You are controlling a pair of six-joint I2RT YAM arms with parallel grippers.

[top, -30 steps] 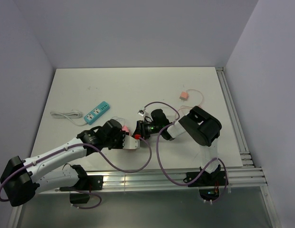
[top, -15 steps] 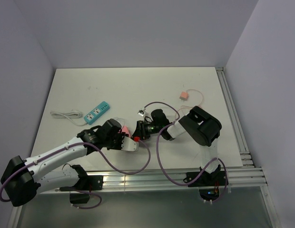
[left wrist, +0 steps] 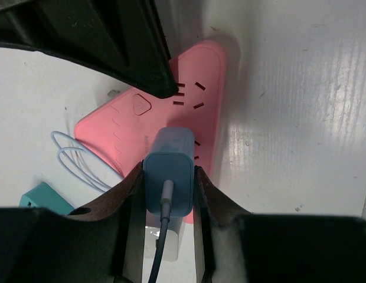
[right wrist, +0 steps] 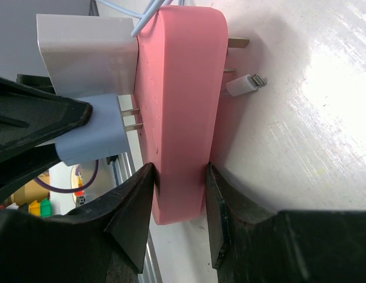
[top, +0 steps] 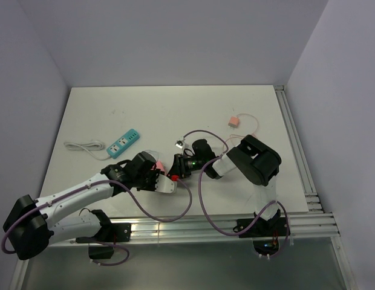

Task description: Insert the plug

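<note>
Worktop (top: 193,106) of plain white is seen from above, and two arms are met near its front middle. The left end effector (top: 163,183) and the right end effector (top: 175,167) are held close together at one pink socket block (top: 156,164). One teal power strip (top: 124,143) with one white cord (top: 83,147) is laid well apart to the left. One small pink adapter (top: 234,121) is laid far off to the right.

From the left wrist, one blue plug (left wrist: 169,168) is seen clamped between the fingers of the left end effector and set against the face of the pink socket block. Seven slots can be counted on that face. One triangle mark (left wrist: 140,105) and some wavy lines are made out. One thin pale cable (left wrist: 77,156) is looped beside the block.

From the right wrist, the pink socket block is seen gripped across its broad faces by the right end effector. One white adapter (right wrist: 88,50) is seated in its face. The blue plug's two prongs (right wrist: 131,118) reach the face with bare metal exposed. One small white connector (right wrist: 246,84) lies just beside the block.
</note>
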